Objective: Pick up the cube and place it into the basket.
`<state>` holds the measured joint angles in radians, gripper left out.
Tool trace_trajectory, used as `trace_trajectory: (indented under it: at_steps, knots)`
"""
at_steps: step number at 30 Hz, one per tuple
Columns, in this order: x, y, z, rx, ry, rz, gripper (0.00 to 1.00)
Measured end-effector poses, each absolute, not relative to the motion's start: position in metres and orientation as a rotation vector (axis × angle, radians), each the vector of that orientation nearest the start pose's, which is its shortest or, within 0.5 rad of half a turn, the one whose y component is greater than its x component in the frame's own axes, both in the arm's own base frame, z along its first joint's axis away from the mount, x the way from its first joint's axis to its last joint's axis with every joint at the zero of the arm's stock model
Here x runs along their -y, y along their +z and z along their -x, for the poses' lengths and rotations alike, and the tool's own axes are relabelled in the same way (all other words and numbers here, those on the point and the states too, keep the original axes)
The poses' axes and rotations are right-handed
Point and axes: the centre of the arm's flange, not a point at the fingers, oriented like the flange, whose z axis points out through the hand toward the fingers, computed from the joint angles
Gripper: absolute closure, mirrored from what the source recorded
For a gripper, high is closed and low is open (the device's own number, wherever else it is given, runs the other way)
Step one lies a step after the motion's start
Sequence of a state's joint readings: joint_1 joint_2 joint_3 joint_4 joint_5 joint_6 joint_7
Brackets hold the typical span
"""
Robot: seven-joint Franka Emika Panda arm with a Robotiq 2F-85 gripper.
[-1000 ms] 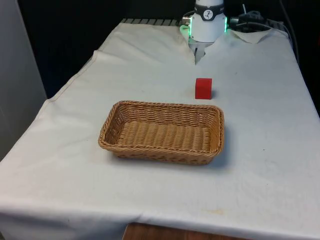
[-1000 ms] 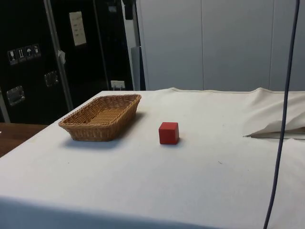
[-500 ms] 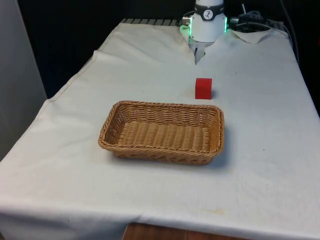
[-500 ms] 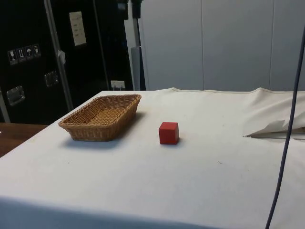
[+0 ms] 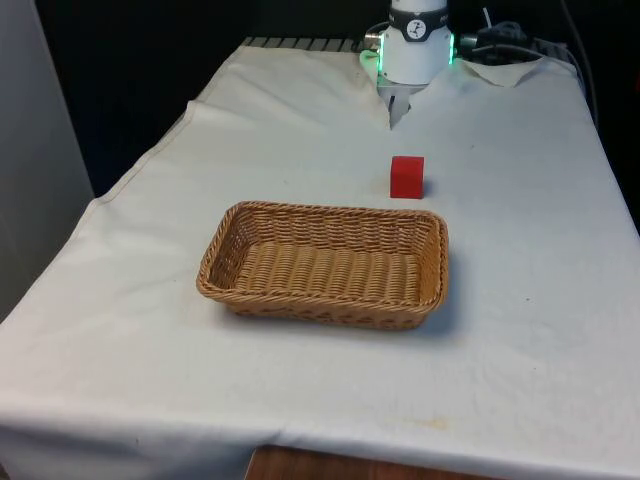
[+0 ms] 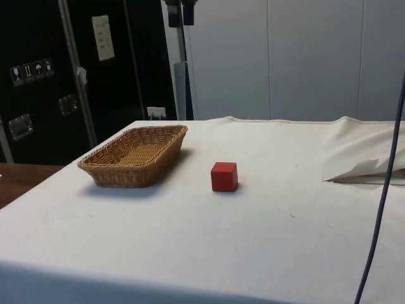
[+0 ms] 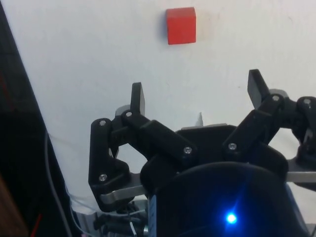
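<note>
We've got the red cube (image 5: 406,177) sitting on the bench (image 5: 520,300) just beyond the basket (image 5: 325,263), not touching it. Our claw (image 7: 197,98) hangs high over the cube, spread wide and holding nothing.

The basket (image 5: 325,265) is woven wicker, light brown, ribbed and rough, with a thicker braided rim. The cube (image 5: 407,176) is red, smooth and matt, with flat faces and clean edges; what it is made of cannot be told. The cloth (image 5: 520,300) is white fabric, matt, with soft creases and a stitched hem along its edge. The gripper (image 7: 196,98) looks like black matt plastic, its links joined by small shiny metal screws, with bare metal brackets behind.
</note>
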<state>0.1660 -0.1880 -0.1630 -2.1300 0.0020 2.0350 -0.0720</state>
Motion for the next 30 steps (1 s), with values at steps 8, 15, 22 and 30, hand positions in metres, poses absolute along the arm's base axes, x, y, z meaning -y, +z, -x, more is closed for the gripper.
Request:
trace_trajectory:
  at_steps: [8, 15, 22, 30]
  knots:
    - [0.004, 0.496, -0.497, 0.183, -0.111, 3.131, 0.0]
    - [0.004, 0.495, -0.49, 0.229, -0.066, 3.164, 0.0]
    - [0.008, 0.492, -0.48, 0.254, -0.016, 3.194, 0.0]
    - [0.015, 0.489, -0.47, 0.25, 0.01, 3.209, 0.0]
